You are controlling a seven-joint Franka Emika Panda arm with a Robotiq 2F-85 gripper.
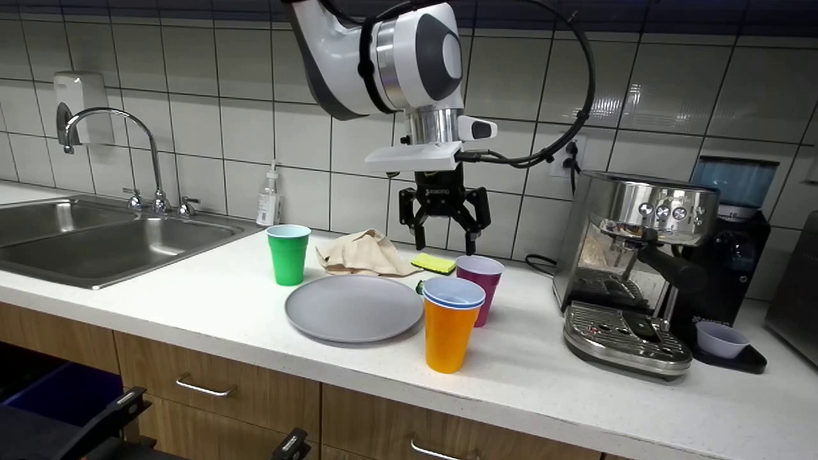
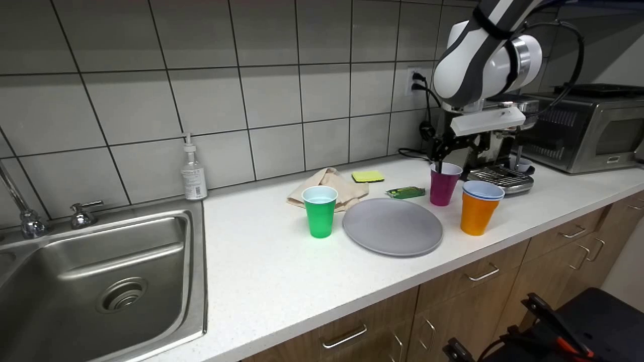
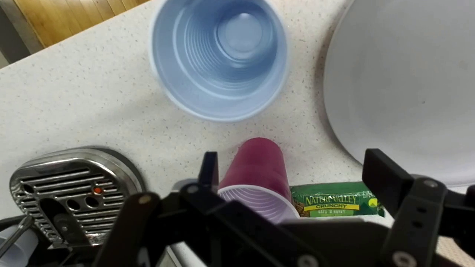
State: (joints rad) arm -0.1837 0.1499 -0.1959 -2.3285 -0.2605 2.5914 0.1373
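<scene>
The fingers (image 1: pixel 419 237) stand wide and empty near the purple cup (image 2: pixel 443 192), which sits upright on the counter (image 1: pixel 530 367) beside the orange cup (image 1: pixel 450 338) and looks light, thin-walled and easily crushed, best held gently just below its rim.

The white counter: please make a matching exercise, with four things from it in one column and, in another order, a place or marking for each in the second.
Things:
1. green cup
2. purple cup
3. orange cup
4. snack bar

Places and markings ("nearest" means among these four):
A. nearest the front edge of the counter
B. lettered "Nature Valley"
C. nearest the sink
D. nearest the open gripper

Right pairs: 1-C; 2-D; 3-A; 4-B
</scene>
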